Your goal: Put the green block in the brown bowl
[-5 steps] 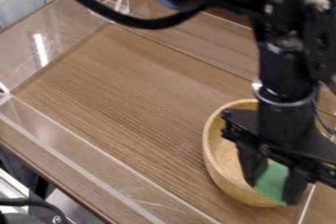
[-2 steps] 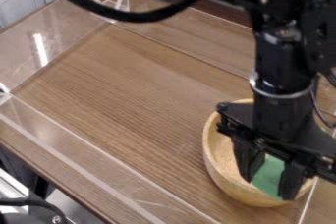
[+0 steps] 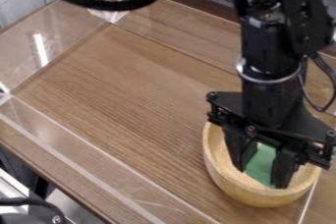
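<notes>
Green block point(image 3: 264, 161) pinched in gripper point(image 3: 266, 172) over brown bowl point(image 3: 221, 167) near table's point(image 3: 118, 81) front-right edge; open wood leftward.

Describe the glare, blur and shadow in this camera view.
Camera view: bright glare streaks on the clear walls around the wooden table; the picture is soft throughout, so the gripper shut on the green block over the brown bowl lacks fine detail; shadow darkens the bowl's inside.

The black arm point(image 3: 278, 41) points nearly straight down, fingers point(image 3: 250, 158) drawn together.
</notes>
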Motion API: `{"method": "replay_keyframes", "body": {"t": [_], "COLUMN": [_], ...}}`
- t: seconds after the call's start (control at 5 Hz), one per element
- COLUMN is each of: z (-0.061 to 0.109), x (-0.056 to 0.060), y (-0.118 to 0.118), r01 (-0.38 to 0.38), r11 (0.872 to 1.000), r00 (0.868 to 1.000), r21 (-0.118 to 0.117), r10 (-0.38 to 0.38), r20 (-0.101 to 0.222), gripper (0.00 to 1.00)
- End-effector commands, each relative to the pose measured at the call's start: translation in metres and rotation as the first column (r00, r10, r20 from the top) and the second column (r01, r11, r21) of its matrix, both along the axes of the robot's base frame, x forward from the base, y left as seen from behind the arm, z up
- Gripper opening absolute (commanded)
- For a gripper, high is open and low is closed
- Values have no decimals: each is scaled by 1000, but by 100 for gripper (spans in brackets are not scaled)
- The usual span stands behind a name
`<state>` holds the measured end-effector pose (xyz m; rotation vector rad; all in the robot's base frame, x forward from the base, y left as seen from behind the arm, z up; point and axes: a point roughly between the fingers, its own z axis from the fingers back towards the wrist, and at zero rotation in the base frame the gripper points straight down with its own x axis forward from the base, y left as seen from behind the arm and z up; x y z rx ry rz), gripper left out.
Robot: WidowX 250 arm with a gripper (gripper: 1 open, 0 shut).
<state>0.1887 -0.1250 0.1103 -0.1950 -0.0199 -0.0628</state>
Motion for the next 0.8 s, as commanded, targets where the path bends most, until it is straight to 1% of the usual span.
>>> {"method": "replay_keyframes", "body": {"t": [0.0,0.6], "z": [12,12], "x": [6,5], "y": [2,2], "r01": [-18,-34], "r11": [1000,999], "r00": [998,997], "r21": [-23,-31], "r10": [19,35], "r20": [52,63], "gripper": [0,0]}}
